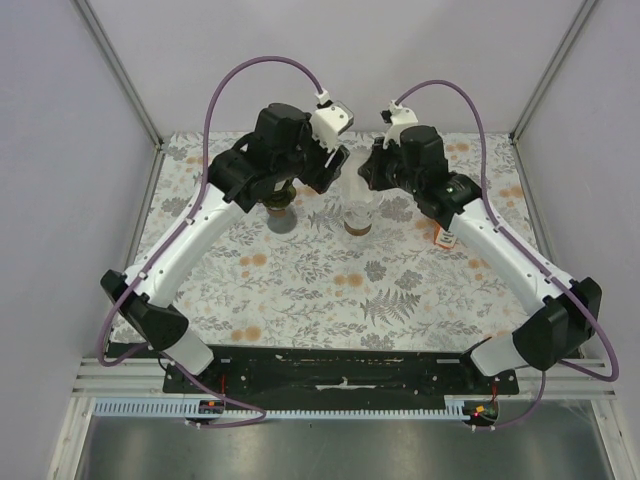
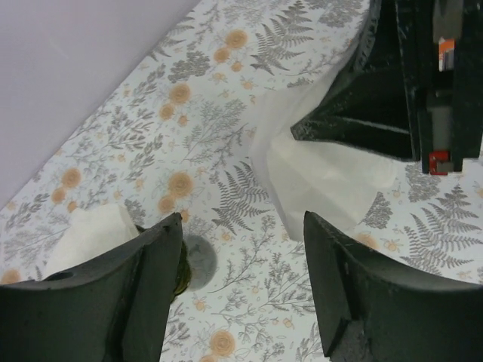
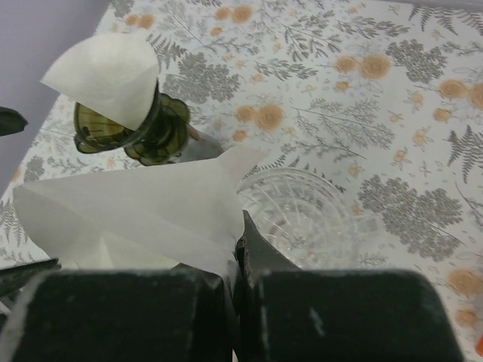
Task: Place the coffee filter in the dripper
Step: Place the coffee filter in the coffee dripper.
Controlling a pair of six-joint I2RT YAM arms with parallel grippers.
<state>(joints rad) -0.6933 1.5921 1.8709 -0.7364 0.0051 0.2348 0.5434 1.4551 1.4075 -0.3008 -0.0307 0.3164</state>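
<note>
My right gripper (image 3: 240, 226) is shut on the edge of a white paper coffee filter (image 3: 128, 207), which spreads out to the left of its fingers. A clear cut-glass dripper (image 3: 317, 215) stands just below and to the right of that filter, at back centre on the table (image 1: 358, 215). To the left, an olive-green dripper (image 3: 147, 132) holds another white filter (image 3: 106, 72). My left gripper (image 2: 241, 279) hangs open above the floral cloth with nothing between its fingers. The held filter (image 2: 317, 177) and the right gripper (image 2: 392, 98) are just beyond it.
Both wrists are close together at the back centre (image 1: 345, 165). A small orange item (image 1: 443, 238) lies under the right arm. The purple enclosure walls and metal posts (image 1: 150, 120) border the floral cloth (image 1: 320, 280).
</note>
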